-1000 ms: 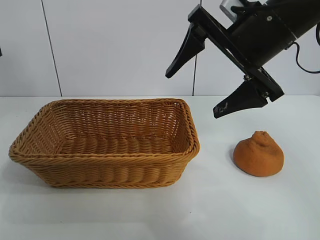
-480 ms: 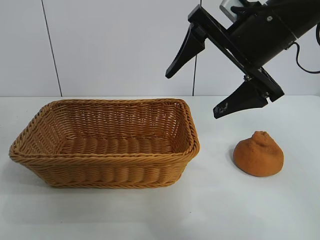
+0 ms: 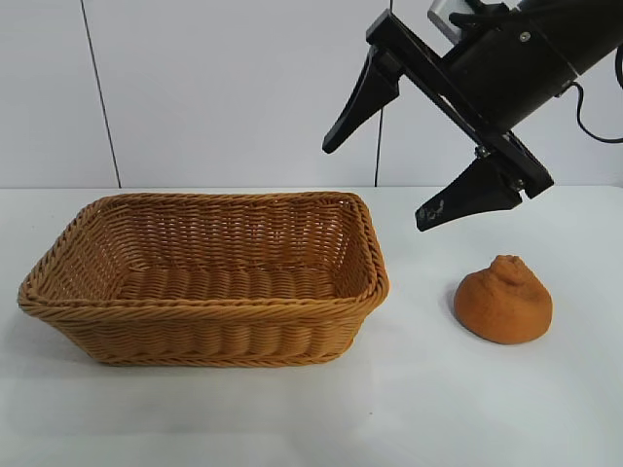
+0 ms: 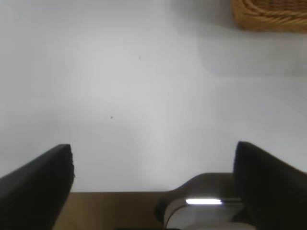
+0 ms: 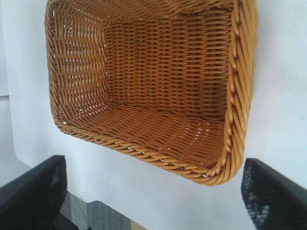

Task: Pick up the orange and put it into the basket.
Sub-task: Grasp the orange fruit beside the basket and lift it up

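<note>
The orange (image 3: 503,300), a dull orange-brown lump with a knobby top, sits on the white table to the right of the basket (image 3: 200,304), a large golden wicker basket that is empty. My right gripper (image 3: 375,185) hangs high above the basket's right end and up and left of the orange, its black fingers (image 3: 470,193) spread wide open and empty. The right wrist view looks down into the basket (image 5: 235,96). My left gripper (image 4: 153,167) is out of the exterior view; its wrist view shows its fingers wide apart and empty over bare table, with a basket corner (image 4: 271,17) far off.
The white table (image 3: 428,409) spreads around the basket and the orange. A white panelled wall (image 3: 214,88) stands behind. In the left wrist view the table's edge and a rounded metal part (image 4: 206,206) show below the fingers.
</note>
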